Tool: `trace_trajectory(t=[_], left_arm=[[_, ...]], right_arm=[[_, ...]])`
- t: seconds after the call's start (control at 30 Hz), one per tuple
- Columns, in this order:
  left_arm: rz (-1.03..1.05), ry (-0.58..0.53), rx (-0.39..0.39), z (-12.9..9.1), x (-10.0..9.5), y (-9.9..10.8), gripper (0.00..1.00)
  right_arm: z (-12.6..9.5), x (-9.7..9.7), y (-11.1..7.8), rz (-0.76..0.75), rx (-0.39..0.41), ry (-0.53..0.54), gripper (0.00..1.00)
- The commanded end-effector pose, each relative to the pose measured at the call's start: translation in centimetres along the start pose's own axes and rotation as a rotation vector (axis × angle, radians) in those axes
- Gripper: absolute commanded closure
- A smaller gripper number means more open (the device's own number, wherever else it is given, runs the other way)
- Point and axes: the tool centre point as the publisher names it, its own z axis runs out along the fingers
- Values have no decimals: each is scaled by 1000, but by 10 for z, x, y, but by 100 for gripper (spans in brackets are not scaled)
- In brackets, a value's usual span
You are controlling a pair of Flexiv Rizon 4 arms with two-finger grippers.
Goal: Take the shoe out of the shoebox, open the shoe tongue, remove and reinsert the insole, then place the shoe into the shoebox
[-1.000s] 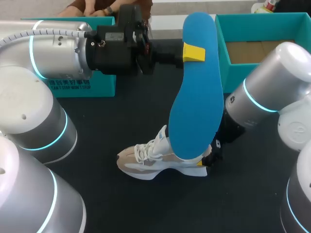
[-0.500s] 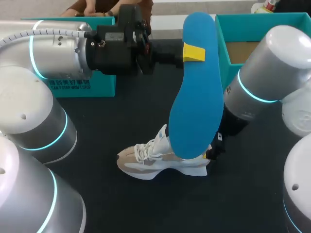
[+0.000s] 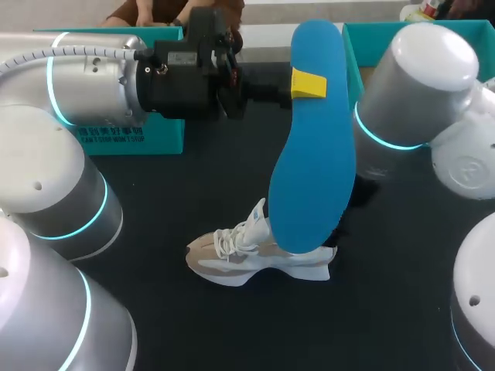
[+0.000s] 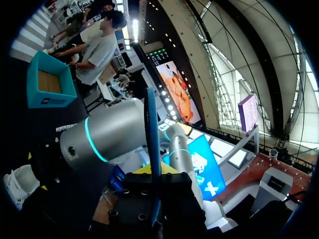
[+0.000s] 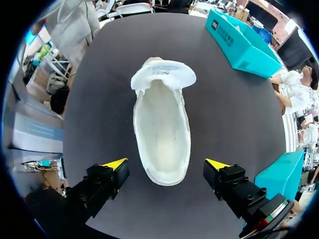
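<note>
Up above the bench [image 3: 193, 185], the left pincer [image 3: 303, 83] is clamped on the blue insole [image 3: 313, 170]. One yellow tip presses flat against the face of it near one end. From there the insole hangs down, away from the pincer, until its far end overlaps the shoe [image 3: 247, 259] in the head view. In the left wrist view the insole [image 4: 151, 129] shows edge-on, a thin blue line rising straight out from between that pincer's fingers. Well beyond it and off to one side lie the pale heel of the shoe [image 4: 17, 181] and the open teal shoebox [image 4: 50, 87].

The right pincer [image 5: 166, 164] stands wide open directly above the shoe [image 5: 162, 129]. Its two yellow fingertips [image 5: 115, 163] sit one on each side of the heel, apart from it and touching nothing. The shoe rests on its sole on the dark bench, with its mouth gaping towards this pincer. The tongue [image 5: 163, 77] is folded forward ahead of the fingers, and the pale inside is bare.

In the head view the right arm [image 3: 402, 100] covers much of the shoebox [image 3: 363, 31]. The insole partly hides the right pincer, so only part of its fingers shows there. A second teal box piece [image 3: 131, 135] sits behind the left arm's wrist.
</note>
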Motion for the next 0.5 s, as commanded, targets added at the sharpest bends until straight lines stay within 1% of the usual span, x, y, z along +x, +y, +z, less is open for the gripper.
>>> trace_trajectory(t=[0.03,0.1,0.5], left_arm=[[-1,-2,0,0,0,1,100],[-1,-2,0,0,0,1,100],[-1,-2,0,0,0,1,100]], right_arm=[[20,-5,13,5,22,6,0],[20,-4,12,19,35,-4,0],[20,-4,12,19,35,-4,0]])
